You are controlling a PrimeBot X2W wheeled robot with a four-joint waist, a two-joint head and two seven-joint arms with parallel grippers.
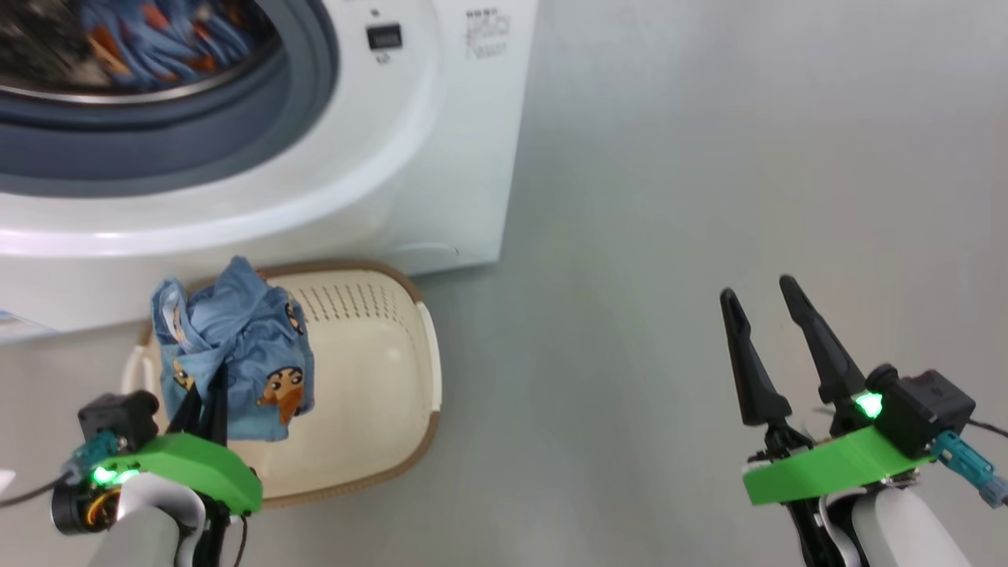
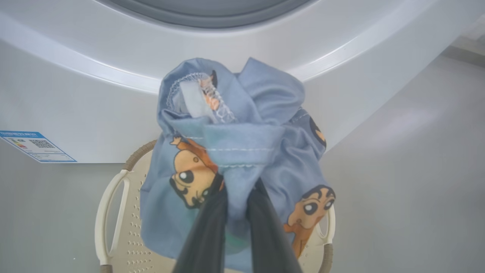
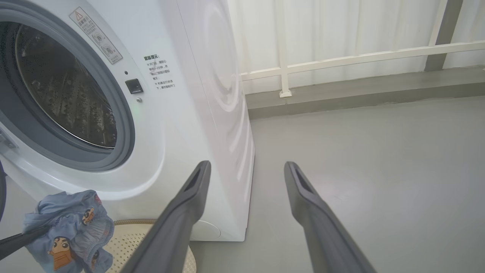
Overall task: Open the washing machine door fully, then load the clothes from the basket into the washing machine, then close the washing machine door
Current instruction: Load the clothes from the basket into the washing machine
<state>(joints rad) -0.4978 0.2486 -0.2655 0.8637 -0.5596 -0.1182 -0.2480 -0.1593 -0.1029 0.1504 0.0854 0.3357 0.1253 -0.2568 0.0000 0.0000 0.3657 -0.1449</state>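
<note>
Aloft, clothes (image 1: 236, 346) in left gripper (image 2: 239, 189) over basket (image 1: 378, 370), floor (image 1: 669, 236) alongside

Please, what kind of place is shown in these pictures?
Probably a laundry area, perhaps a balcony or utility room: a white front-loading washing machine, a cream basket on the grey floor, and a white railing behind.

The right gripper (image 3: 246, 167) holds its two fingers wide apart over the grey floor (image 3: 379, 159), beside the washing machine (image 3: 189, 125). The steel drum (image 3: 64, 98) is visible. A bunched blue garment (image 3: 68, 231) hangs above the basket (image 3: 127, 237).
</note>
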